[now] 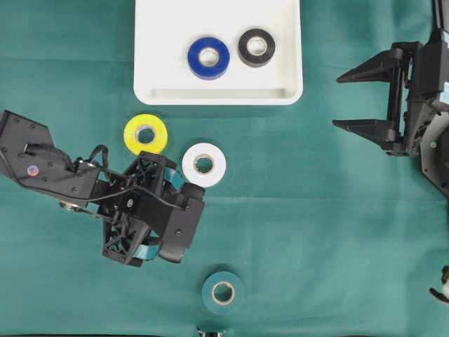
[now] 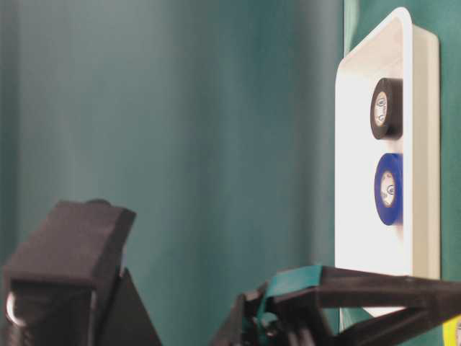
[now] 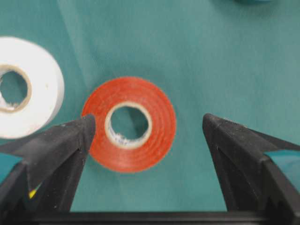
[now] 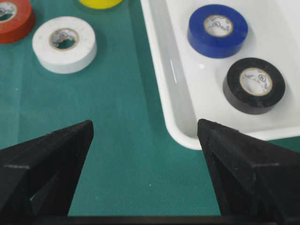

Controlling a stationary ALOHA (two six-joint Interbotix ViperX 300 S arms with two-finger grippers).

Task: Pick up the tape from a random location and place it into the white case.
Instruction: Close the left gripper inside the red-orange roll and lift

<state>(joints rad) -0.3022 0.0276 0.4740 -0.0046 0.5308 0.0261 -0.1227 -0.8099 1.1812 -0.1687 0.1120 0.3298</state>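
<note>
While the left gripper (image 3: 147, 129) hangs over the round red tape roll (image 3: 129, 124), its black fingers (image 3: 61, 145) stand spread wide, one tip at the roll's left edge, the other well clear on the right; contact at the left tip cannot be told. The red roll lies flat on the green cloth worktop (image 1: 316, 232), nothing gripped. In the overhead view the left arm covers that roll completely.

Nearest the bottom edge of the overhead view, a dark teal tape roll (image 1: 224, 292) lies flat, apart from everything. Above it sits the left gripper body, then a white tape roll (image 1: 203, 164) just beside the gripper's upper right and a yellow tape roll (image 1: 145, 133) up-left of the white one, the two close but not touching.

Farther up, the shallow white plastic case (image 1: 161, 70) with rounded corners and raised rim rests on the cloth. Inside it a blue tape roll (image 1: 208, 57) and a black tape roll (image 1: 256, 47) lie flat side by side, near each other, not touching.

The right gripper (image 1: 349, 101) hovers at the right side, fingers (image 1: 365, 70) spread apart and empty, pointing toward the case's right rim but well apart from it.
</note>
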